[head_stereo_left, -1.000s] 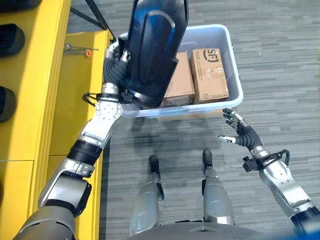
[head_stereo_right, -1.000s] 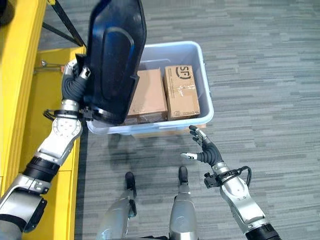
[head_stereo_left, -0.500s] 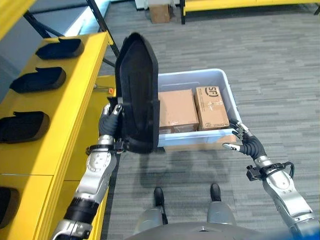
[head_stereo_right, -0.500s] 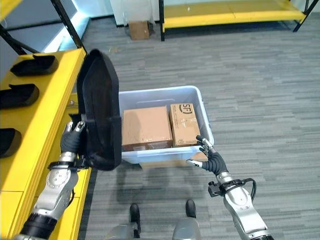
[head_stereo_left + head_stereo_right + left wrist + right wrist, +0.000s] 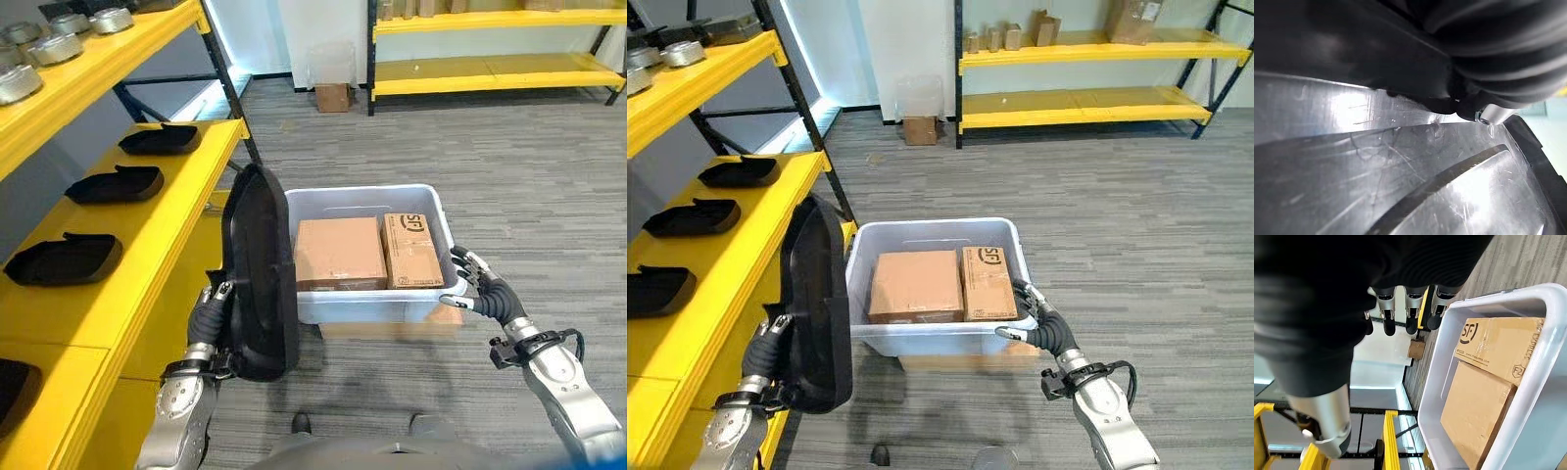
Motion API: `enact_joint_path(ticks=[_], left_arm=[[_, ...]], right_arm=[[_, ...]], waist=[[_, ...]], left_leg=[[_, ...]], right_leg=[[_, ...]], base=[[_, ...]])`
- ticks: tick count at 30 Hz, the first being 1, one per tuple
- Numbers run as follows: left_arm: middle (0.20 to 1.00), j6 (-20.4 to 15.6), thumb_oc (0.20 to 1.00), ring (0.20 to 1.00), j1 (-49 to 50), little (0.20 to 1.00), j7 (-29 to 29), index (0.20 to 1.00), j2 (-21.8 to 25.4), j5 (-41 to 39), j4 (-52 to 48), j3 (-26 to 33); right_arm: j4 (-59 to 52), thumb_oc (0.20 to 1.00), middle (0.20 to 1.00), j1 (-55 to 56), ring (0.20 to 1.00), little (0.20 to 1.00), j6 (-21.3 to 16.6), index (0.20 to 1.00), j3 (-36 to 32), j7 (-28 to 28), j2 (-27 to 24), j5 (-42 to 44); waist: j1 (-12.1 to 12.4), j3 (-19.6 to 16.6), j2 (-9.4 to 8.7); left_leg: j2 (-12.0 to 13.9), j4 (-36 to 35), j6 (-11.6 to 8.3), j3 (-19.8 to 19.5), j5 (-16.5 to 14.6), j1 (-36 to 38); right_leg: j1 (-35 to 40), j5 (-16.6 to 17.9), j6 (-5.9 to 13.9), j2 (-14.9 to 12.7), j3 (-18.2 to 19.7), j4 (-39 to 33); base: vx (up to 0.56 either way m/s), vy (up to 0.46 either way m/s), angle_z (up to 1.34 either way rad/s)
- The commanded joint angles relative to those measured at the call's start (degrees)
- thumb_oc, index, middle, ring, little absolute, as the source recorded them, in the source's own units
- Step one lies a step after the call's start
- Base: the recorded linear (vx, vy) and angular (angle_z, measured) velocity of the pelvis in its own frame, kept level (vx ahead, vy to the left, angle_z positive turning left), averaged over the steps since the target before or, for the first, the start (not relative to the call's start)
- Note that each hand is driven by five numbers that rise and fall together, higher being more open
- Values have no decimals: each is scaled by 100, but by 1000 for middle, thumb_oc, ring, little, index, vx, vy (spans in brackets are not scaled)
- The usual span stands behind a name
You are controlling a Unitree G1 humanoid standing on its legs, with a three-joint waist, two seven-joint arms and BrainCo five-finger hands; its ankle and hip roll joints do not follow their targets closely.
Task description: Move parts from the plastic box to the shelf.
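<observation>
On the far left, the yellow shelf (image 5: 147, 264) runs away from the robot, and four black moulded parts lie in a row on it: one nearest (image 5: 61, 259), two in the middle (image 5: 116, 183) and one farthest (image 5: 160, 139). A higher shelf level (image 5: 98, 59) above them carries round metal parts (image 5: 57, 49). Just right of the shelf's edge, the left hand (image 5: 211, 318) grips a large black part (image 5: 257, 274) from its shelf-facing side, fingers curled against it; the part stands on end, upright, its hollow face towards the camera, between the shelf and the box. In the left wrist view the part's glossy, scratched surface (image 5: 1400, 161) sits right against the hand's ribbed cover (image 5: 1488, 58).

To the right of the held part, the pale plastic box (image 5: 364, 306) rests on the grey floor (image 5: 509, 176). Inside it two cardboard cartons lie flat side by side: a wider plain one (image 5: 338, 253) on the left and a narrower printed one (image 5: 411, 250) on the right, touching each other. A flat piece of cardboard (image 5: 392, 330) shows under the box's near edge.

Right of the box, the right hand (image 5: 482, 294) hangs near the box's near right corner, fingers spread and relaxed, holding nothing; whether it touches the rim cannot be told. The right wrist view looks past its straight fingers (image 5: 1409, 313) to the box's white wall (image 5: 1435, 377).

Far behind, another yellow rack (image 5: 1087, 103) stands along the wall, with a small carton (image 5: 919, 129) on the floor beside it
</observation>
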Motion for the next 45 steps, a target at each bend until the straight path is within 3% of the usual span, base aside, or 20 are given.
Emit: enact_joint_path(ticks=[1,4,5,6,7,10,13,16,19,23,28,32,33,34,35,37,38,40,41,45], left_arm=[[200,-300,200,200,-157,200,-225,200,157,-395,-642,440],[200,-308,200,200,-330,200,-229,200,187,-360,-502,387],[200,-308,200,200,-405,200,-216,200,218,-362,-496,370],[200,-296,200,200,-396,200,-244,200,200,-320,-615,358],[200,-293,200,200,-397,200,-243,200,201,-320,-619,356],[200,-292,200,200,-577,200,-246,200,182,-277,-655,238],[200,-284,200,200,-694,200,-256,200,158,-295,-670,106],[200,-271,200,200,-696,200,-327,200,205,-322,-711,-9],[200,-270,200,200,-595,200,-368,200,362,-221,-832,55],[200,-264,200,200,-475,200,-373,200,335,-178,-910,156],[200,-307,200,200,-379,200,-341,200,434,78,-1123,396],[200,-344,200,200,-450,200,-166,200,535,380,-1153,481],[200,-331,200,200,-513,200,-68,200,592,536,-1179,524],[200,-330,200,200,-513,200,-68,200,591,537,-1180,526],[200,-330,200,200,-600,200,-75,200,621,557,-1122,473],[200,-330,200,200,-639,200,-108,200,599,643,-1072,332],[200,-343,200,200,-634,200,-137,200,579,656,-1075,276],[200,-358,200,200,-694,200,-136,200,498,720,-1119,191],[200,-402,200,200,-656,200,-140,200,413,694,-1206,202],[200,-474,200,200,-687,200,-20,200,327,827,-1210,263]], right_arm=[[-249,1000,1000,-110,1000,1000,-343,1000,-190,33,-241,130],[-28,1000,1000,-174,1000,1000,-344,1000,-237,-107,-287,20],[-28,1000,1000,-178,1000,1000,-352,1000,-248,-115,-293,73],[-83,1000,1000,-98,1000,1000,-351,1000,-342,-47,-285,151],[-86,1000,1000,-95,1000,1000,-350,1000,-347,-46,-285,152],[-97,1000,1000,-3,1000,1000,-392,1000,-502,-82,-150,229],[-50,1000,1000,37,1000,1000,-383,1000,-590,-261,47,295],[-58,1000,1000,154,1000,1000,-357,1000,-673,-285,139,246],[-77,1000,1000,140,1000,1000,-319,1000,-527,-190,320,356],[-41,1000,1000,60,1000,1000,-254,1000,-320,-134,419,286],[-180,1000,1000,61,1000,1000,-205,1000,-215,-43,591,459],[-165,1000,1000,-88,1000,1000,-164,1000,-9,-88,719,430],[-169,1000,1000,-219,1000,1000,-155,1000,124,-70,776,536],[-166,1000,1000,-223,1000,1000,-156,1000,127,-70,776,536],[-146,1000,1000,-291,1000,1000,-167,1000,212,-28,768,648],[-195,1000,1000,-257,1000,1000,-196,1000,268,29,686,812],[-266,1000,1000,-218,1000,1000,-213,1000,309,64,626,853],[-316,1000,1000,-190,1000,1000,-226,1000,342,79,536,864],[-378,1000,1000,-74,1000,1000,-239,1000,301,92,538,899],[-122,1000,1000,-278,1000,1000,-211,1000,434,41,584,855]], waist=[[178,198,47],[232,448,-78],[187,478,-161],[148,433,-291],[141,425,-283],[3,345,-369],[-134,229,-271],[-151,163,-216],[-37,100,-371],[106,62,-480],[309,56,-701],[325,57,-691],[277,89,-608],[299,85,-611],[151,100,-588],[-36,35,-669],[-87,26,-728],[-141,17,-785],[-130,-12,-866],[-9,-187,-851]], left_leg=[[646,-74,-491,-430,1311,-600],[421,186,-397,-227,1415,-949],[450,469,-331,38,1220,-912],[375,1092,-255,56,691,-808],[376,1119,-247,40,686,-842],[301,1715,-194,149,-45,-603],[167,1257,-128,343,-472,-187],[-41,898,-56,437,-614,-79],[-357,770,58,342,-708,-74],[-667,847,206,253,-908,-130],[-1181,1318,416,92,-1209,-437],[-1414,1011,600,78,-1112,-240],[-1388,745,666,-9,-966,-138],[-1381,730,659,15,-963,-133],[-1386,454,695,-213,-746,-32],[-1519,330,688,-447,-618,2],[-1632,338,690,-561,-626,-6],[-1836,322,677,-743,-536,-93],[-1957,342,656,-811,-521,-102],[-1814,117,648,-613,-531,9]], right_leg=[[22,-516,-147,269,-175,305],[127,-339,-202,104,-492,70],[79,-236,-215,5,-580,32],[-5,-53,-196,-164,-691,-137],[-9,-30,-193,-160,-703,-158],[55,68,-155,-451,-1013,-221],[94,165,-21,-682,-1301,-103],[185,263,122,-1010,-1475,72],[361,560,331,-1385,-1711,-42],[415,810,490,-1610,-1732,-181],[534,1519,713,-2024,-1767,-314],[403,2034,730,-2270,-1709,4],[126,1589,548,-1790,-1393,386],[93,1572,540,-1787,-1362,414],[-226,820,305,-689,-674,429],[-342,402,87,426,222,74],[-369,420,30,791,568,-137],[-373,657,-90,1062,892,-606],[-126,814,-64,892,600,-1181],[183,972,5,838,546,-1597]], base=[[-260,-190,72],[-196,-95,95],[-308,-101,97],[-242,-70,111],[-203,-42,92],[-80,30,85],[-10,197,97],[55,285,71],[36,240,44],[24,189,34],[36,219,35],[30,253,29],[-9,140,19],[14,215,7],[51,83,-1],[95,74,19],[57,49,84],[1,-1,98],[-1,-82,67],[48,-99,36]])
